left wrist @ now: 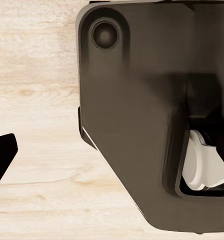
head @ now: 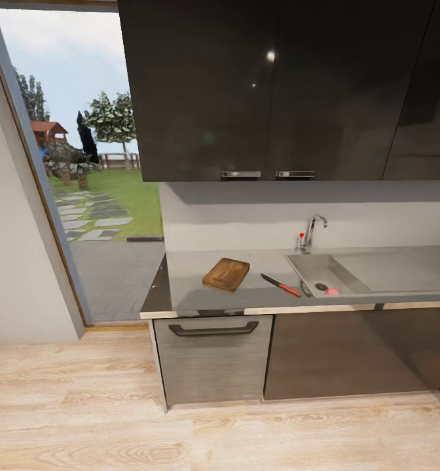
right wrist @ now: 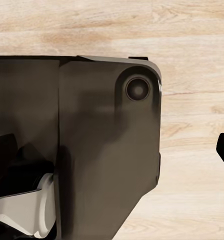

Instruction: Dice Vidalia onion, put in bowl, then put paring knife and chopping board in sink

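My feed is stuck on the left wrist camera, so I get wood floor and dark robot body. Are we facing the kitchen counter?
Observer: Yes. The head view shows the countertop ahead, across a stretch of floor.
Operator: Is the board out?
Observer: The chopping board lies flat on the counter, left of the sink.
Operator: And the knife?
Observer: The paring knife lies on the counter between board and sink, touching neither. A small pink object, likely the onion, sits in the basin by the drain.
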Robot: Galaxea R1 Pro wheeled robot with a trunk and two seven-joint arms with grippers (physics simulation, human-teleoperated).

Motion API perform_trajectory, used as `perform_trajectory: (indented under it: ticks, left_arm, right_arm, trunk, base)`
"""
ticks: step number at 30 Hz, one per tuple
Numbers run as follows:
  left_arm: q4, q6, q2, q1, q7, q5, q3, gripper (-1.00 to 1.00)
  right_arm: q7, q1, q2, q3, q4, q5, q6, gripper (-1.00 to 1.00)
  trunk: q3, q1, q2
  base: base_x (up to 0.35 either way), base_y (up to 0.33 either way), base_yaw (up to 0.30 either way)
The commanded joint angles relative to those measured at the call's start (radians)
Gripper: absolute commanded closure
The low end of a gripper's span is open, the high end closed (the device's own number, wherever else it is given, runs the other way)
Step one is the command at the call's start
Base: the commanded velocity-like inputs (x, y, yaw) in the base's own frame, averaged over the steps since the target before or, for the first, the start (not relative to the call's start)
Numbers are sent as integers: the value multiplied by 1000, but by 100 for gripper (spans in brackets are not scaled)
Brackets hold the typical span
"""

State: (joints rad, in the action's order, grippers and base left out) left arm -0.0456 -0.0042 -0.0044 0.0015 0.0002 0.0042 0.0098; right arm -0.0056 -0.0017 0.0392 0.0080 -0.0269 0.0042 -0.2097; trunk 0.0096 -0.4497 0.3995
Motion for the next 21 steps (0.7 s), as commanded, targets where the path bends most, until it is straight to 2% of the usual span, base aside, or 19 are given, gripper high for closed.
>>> perform_trajectory:
  ticks: [1, 21]
  left_arm:
    - [0, 0, 0, 0, 0, 0, 1, -100]
    - [1, 0, 1, 0, -2, 0, -1, -100]
  right_arm:
    - [-1, 0, 0, 0, 1, 0, -3, -100]
    - [-1, 0, 2, -3, 1, -1, -3, -100]
  trunk:
    - [0, 0, 1]
    - [0, 0, 1]
  base:
    - [0, 0, 0]
    - [0, 0, 0]
